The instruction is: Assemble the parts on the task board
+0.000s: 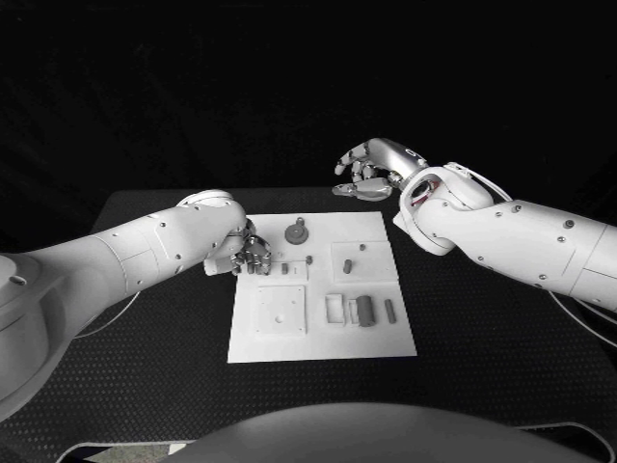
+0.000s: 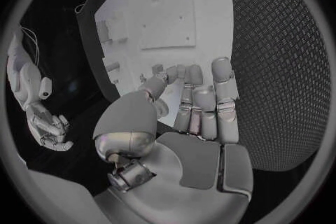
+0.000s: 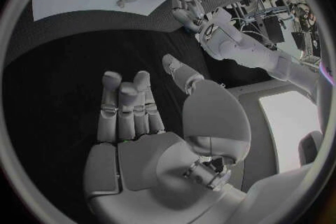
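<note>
Left hand curled at the board's left edge, hold unclear; right hand spread, empty. Seat parts squarely.

i am seeing the left hand covering the task board edge; whether its fingertips are pinching a part is staying unclear.

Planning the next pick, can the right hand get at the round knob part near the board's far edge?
Probably yes: the right hand is raised beyond the board, holding nothing, and nothing lies between it and the round part.
</note>
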